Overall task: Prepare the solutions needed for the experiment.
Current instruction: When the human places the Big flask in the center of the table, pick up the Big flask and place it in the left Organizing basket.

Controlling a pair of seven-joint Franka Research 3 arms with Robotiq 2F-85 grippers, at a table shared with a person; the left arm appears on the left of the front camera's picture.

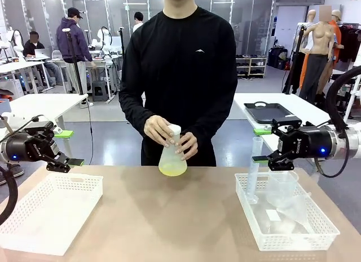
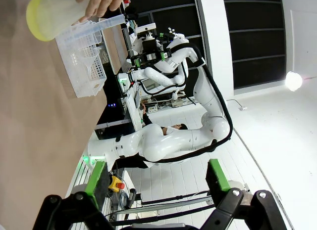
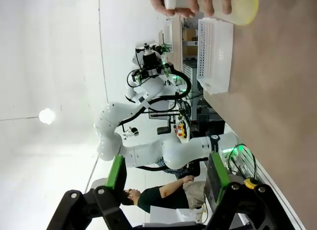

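Two pairs of robot fingers are spread wide, one at each side of the desk, and neither pair holds anything. The left fingers hang just above the far edge of a white basket whose bare mesh floor shows. In the left wrist view we see only open air between their green pads.

The right fingers hover over the far edge of a second white basket, which holds clear labware. A tall measuring cylinder stands up at that basket's far left corner, and its top rises past the lower right finger to close under the upper one. From the front we cannot tell whether it touches them. In the right wrist view we see nothing between the pads.

The solutions, a shallow pale yellow-green layer, lie in the bottom of a translucent conical flask with a white cap. The flask is held up above the desk near the middle of its far edge, well apart from both pairs of fingers. The person's hands are both on it: one hand wraps the neck by the cap, and the other hand rests on the sloping side.

Between the two baskets we see a broad strip of bare brown desk running from below the flask to the near edge. Each basket sits close to its own side edge of the desk.
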